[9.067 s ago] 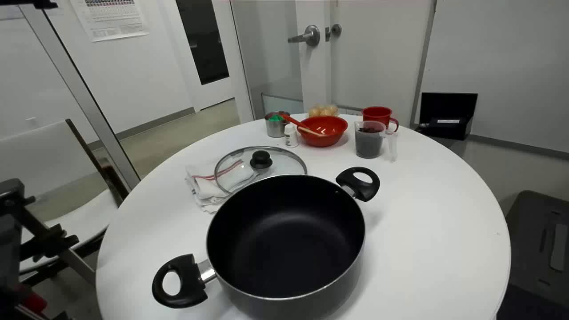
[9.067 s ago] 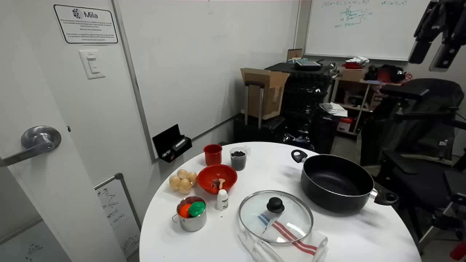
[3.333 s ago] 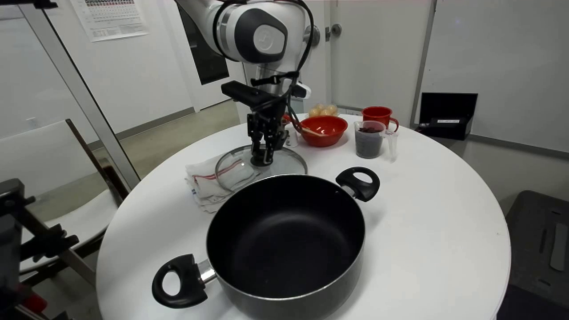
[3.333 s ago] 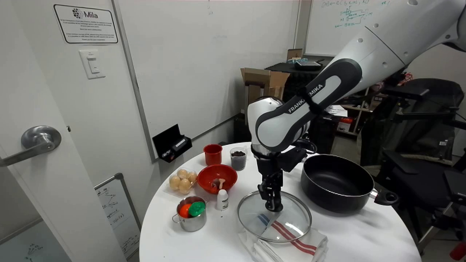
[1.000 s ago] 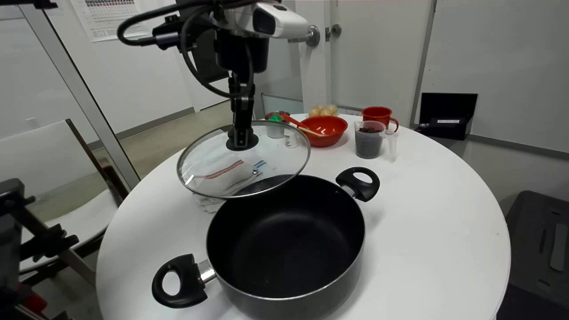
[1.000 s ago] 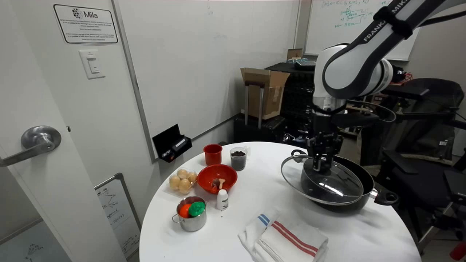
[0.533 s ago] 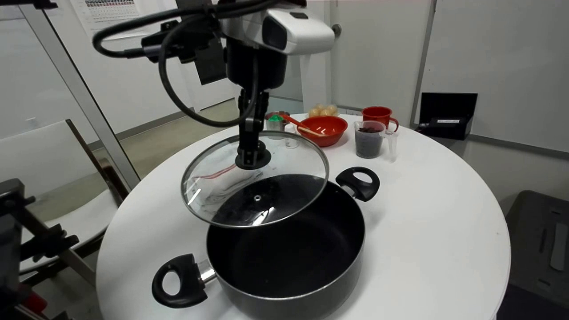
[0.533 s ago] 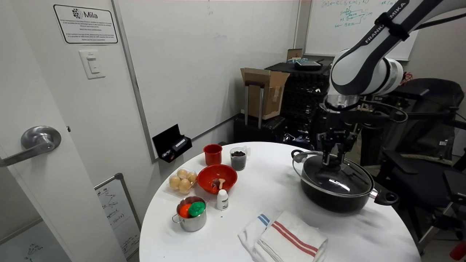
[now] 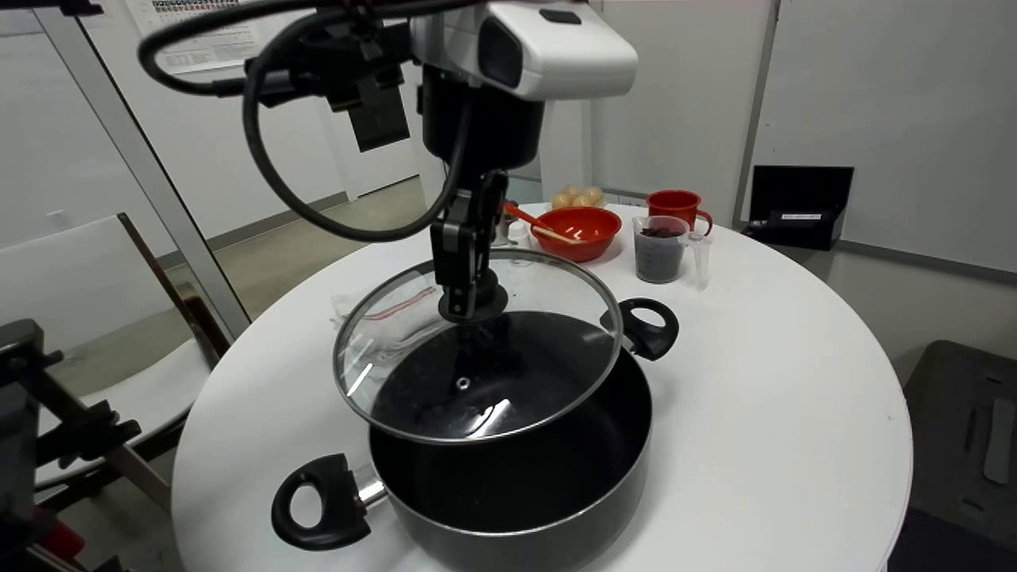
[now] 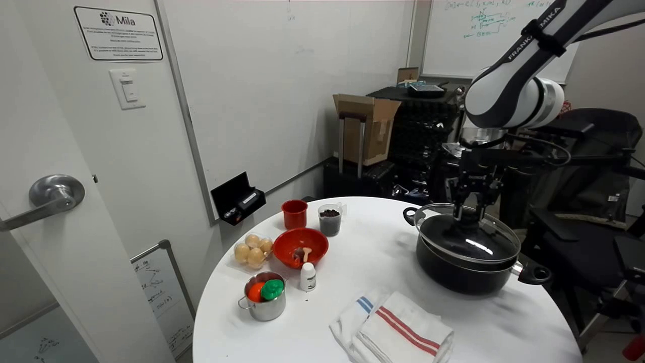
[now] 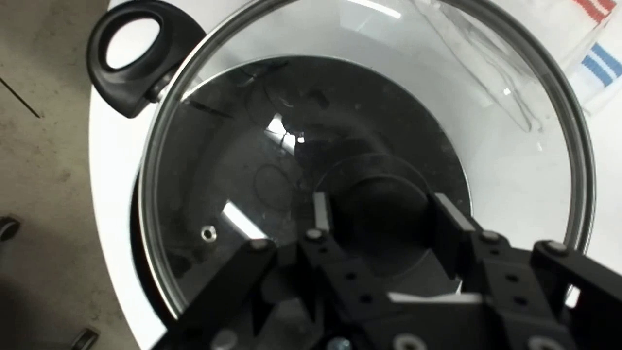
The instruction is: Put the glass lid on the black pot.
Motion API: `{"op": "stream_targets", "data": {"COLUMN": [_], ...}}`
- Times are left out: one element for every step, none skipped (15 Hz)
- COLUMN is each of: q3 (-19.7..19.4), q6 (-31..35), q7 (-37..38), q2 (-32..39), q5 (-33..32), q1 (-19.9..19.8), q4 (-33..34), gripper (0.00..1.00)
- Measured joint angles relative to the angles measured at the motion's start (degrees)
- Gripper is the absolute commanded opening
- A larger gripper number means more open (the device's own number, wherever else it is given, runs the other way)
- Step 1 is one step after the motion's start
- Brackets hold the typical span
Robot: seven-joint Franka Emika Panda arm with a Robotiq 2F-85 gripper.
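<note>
My gripper (image 9: 465, 298) is shut on the black knob of the glass lid (image 9: 413, 397). In the wrist view a finger pad stands on each side of that knob (image 11: 384, 199). The lid hangs in the air above the black pot (image 9: 548, 524), a little tilted, its rim apart from the pot's. An exterior view shows it over the far left part of the pot's mouth, leaving the near right inside uncovered. Elsewhere it appears almost above the pot (image 10: 453, 277), slightly higher than its rim. One loop handle (image 11: 141, 87) shows beside the lid.
A folded striped towel (image 10: 403, 322) lies beside the pot. Farther along the white round table stand a red bowl (image 10: 301, 247), a steel cup (image 10: 266, 305), a small white bottle (image 10: 308, 277), a red mug (image 10: 295, 215), a measuring cup (image 10: 330, 222) and several eggs (image 10: 253, 250).
Earlier the lid lay on the towel; my gripper took its knob and lifted it. Over the last second the lid has moved from the towel side further over the pot.
</note>
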Motion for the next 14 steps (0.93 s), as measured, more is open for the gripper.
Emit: {"op": "stream_targets", "data": {"q3": [-0.3, -0.6, -0.9, -1.2, -1.5, -1.7, -1.9, -2.1, -2.3, -2.5, -2.7, -2.8, -3.0, -3.1], "q6": [0.0, 0.0, 0.0, 0.0, 0.0, 0.0, 0.0, 0.0, 0.0, 0.0, 0.0, 0.0, 0.0, 0.0], "q7": [1.1, 2.1, 3.2, 4.1, 5.1, 6.0, 6.8, 7.6, 8.3, 9.0, 9.7, 10.4, 10.9, 11.4], "q2": [0.0, 0.0, 0.0, 0.1, 0.1, 0.2, 0.3, 0.5, 0.6, 0.8, 1.0, 1.3, 1.6, 1.9], "q5": [0.0, 0.0, 0.0, 0.0, 0.0, 0.0, 0.0, 0.0, 0.0, 0.0, 0.0, 0.0, 0.0, 0.0], "q1": [0.0, 0.0, 0.0, 0.0, 0.1, 0.1, 0.1, 0.1, 0.1, 0.1, 0.1, 0.1, 0.1, 0.1], "q4": [0.0, 0.0, 0.0, 0.0, 0.0, 0.1, 0.1, 0.1, 0.1, 0.1, 0.1, 0.2, 0.2, 0.3], "gripper": [0.25, 0.25, 0.25, 0.25, 0.25, 0.25, 0.25, 0.25, 0.25, 0.25, 0.25, 0.25, 0.25, 0.25]}}
